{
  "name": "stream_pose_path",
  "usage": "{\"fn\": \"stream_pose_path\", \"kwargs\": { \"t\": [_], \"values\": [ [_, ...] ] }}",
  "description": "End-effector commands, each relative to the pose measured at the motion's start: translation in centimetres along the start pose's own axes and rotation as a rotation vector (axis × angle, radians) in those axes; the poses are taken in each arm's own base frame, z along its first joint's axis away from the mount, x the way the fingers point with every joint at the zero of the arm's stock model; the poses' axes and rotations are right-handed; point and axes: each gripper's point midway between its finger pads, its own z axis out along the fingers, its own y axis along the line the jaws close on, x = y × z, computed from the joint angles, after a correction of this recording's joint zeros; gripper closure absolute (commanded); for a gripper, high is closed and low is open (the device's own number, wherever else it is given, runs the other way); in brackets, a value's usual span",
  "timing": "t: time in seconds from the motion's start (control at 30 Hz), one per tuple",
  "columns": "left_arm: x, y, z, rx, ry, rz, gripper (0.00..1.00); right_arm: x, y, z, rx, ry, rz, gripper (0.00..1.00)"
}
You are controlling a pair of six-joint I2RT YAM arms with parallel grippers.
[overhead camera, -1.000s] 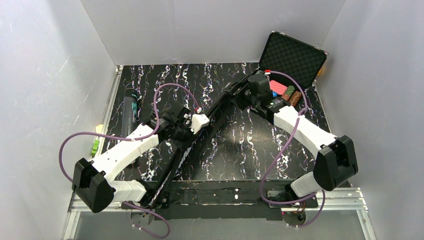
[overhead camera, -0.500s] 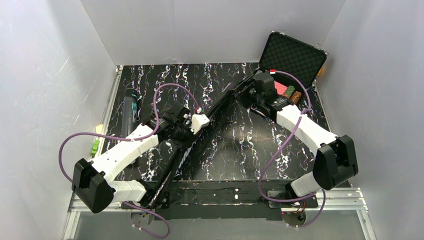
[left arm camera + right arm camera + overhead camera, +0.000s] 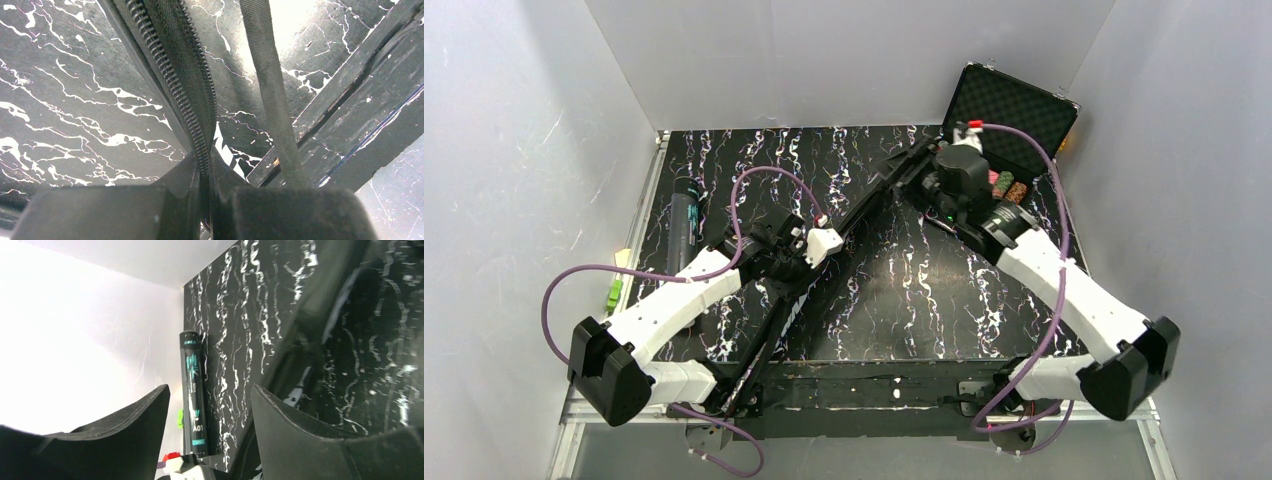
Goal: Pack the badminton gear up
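Diagonally across the desk (image 3: 904,300), near-left edge to far-right corner, lay the racket bag (image 3: 864,205); your left gripper (image 3: 205,200) pinched its zipper (image 3: 170,85), your right gripper (image 3: 210,390) gaped above its far end.

White arms (image 3: 674,300), black joints (image 3: 609,375), purple cables (image 3: 769,170), black left claw (image 3: 206,195), black right claw (image 3: 210,440)

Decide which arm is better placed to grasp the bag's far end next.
Right, probably. The right gripper is open and empty, near the far end of the bag, by the case. The left gripper is shut on the bag's zip edge midway along, so it is occupied.
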Motion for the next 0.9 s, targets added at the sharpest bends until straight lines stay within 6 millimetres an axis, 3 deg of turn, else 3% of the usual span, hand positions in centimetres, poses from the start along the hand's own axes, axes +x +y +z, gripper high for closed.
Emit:
{"fn": "stream_pose_path", "kwargs": {
  "t": [0.0,0.17,0.33,0.4,0.57,0.73,0.87],
  "values": [
    [-3.1,0.2,-1.9,-0.016,-0.113,0.04,1.0,3.4,1.3,2.4,-0.001,0.087,-0.098,0.32],
    [-3.1,0.4,-2.1,-0.024,-0.113,0.044,1.0,6.0,0.5,4.5,0.005,0.164,-0.06,0.32],
    [-3.1,0.3,-2.2,-0.024,-0.116,0.047,1.0,6.8,-0.8,5.4,0.045,0.185,-0.041,0.31],
    [-3.2,0.3,-2.3,-0.024,-0.122,0.048,1.0,6.7,-1.5,5.6,0.062,0.177,-0.03,0.3],
    [-3.0,0.2,-2.8,-0.024,-0.124,0.048,1.0,4.6,-5.6,6.8,0.155,0.144,0.047,0.3],
    [-3.2,0.0,-2.9,-0.012,-0.126,0.05,1.0,2.9,-5.7,7.9,0.124,0.093,0.076,0.32],
    [-3.0,-0.1,-2.7,-0.006,-0.123,0.047,1.0,2.3,-5.2,8.3,0.095,0.069,0.104,0.43]
  ]
}}
